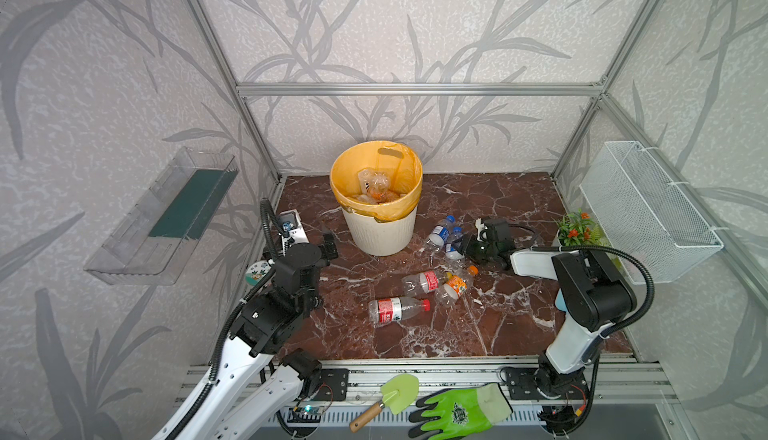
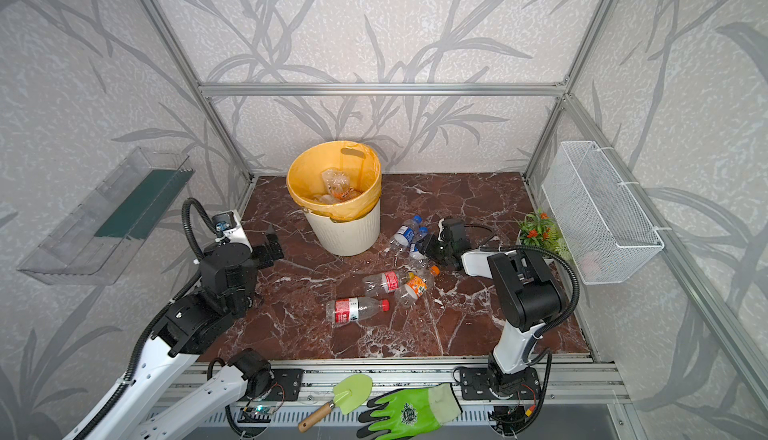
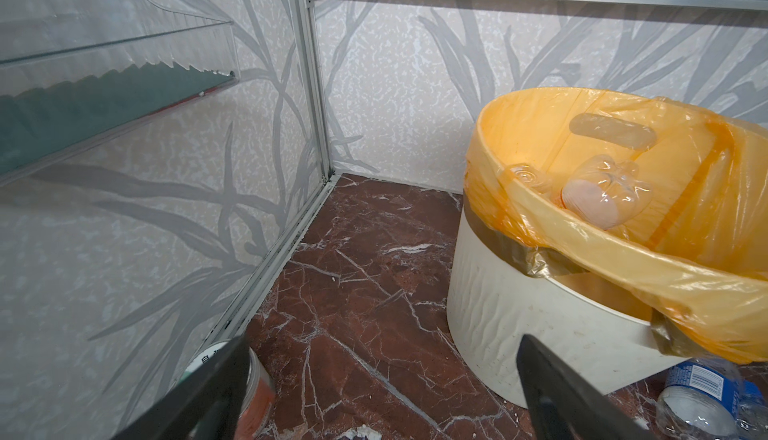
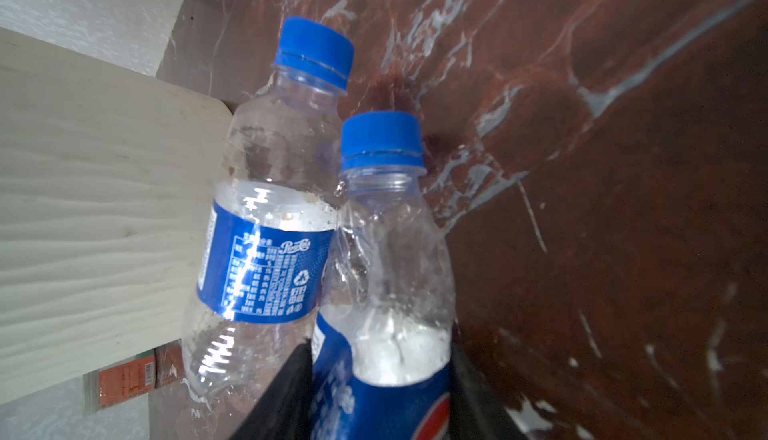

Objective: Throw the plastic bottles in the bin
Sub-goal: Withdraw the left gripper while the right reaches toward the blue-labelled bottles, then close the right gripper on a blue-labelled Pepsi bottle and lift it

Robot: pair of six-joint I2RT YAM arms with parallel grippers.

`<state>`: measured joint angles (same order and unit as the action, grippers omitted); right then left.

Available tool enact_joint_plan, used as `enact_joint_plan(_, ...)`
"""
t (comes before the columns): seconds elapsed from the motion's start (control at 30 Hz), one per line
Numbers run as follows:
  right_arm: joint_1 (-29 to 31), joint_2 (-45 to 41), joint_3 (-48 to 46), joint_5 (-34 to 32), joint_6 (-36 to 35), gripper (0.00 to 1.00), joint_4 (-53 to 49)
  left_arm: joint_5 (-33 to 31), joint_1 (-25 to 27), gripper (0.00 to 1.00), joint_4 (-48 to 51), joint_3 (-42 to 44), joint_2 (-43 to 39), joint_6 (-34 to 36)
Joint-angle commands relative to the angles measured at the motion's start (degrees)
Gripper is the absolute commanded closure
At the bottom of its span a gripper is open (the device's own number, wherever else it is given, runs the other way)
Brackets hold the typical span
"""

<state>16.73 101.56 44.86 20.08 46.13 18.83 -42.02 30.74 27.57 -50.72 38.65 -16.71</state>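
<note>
Five clear plastic bottles lie on the red-brown marble bench (image 1: 519, 201): two blue-labelled bottles (image 1: 439, 232), two red-labelled bottles (image 1: 397, 309) and one orange-labelled bottle (image 1: 456, 286). The right end effector (image 4: 380, 348) is clamped on the right-hand blue bottle (image 4: 390, 259), just right of the one round cream ribbed bin (image 1: 382, 230), far centre. The left end effector (image 3: 382, 342) gapes wide, empty.

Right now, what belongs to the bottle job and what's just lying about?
Job: bin, right tool, held blue-cap bottle, loose blue-cap bottle, near red-label bottle, far red-label bottle, orange-label bottle.
Lying about: jar, trowel, glove, plant, wire basket, clear tray.
</note>
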Motion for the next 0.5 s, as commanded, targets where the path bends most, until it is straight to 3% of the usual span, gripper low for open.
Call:
enact_joint_plan(0.0, -0.95, -0.06, -0.37, -0.87, 1.1, 0.57, 0.54, -1.99, -0.24, 0.01, 1.25, 0.63, -0.84, -1.4)
enact_joint_plan(0.47, -2.41, -6.2, -0.8, -0.92, 1.05, 0.64, 0.43, -1.88, -0.25, 0.01, 1.34, 1.04, -0.59, -2.36)
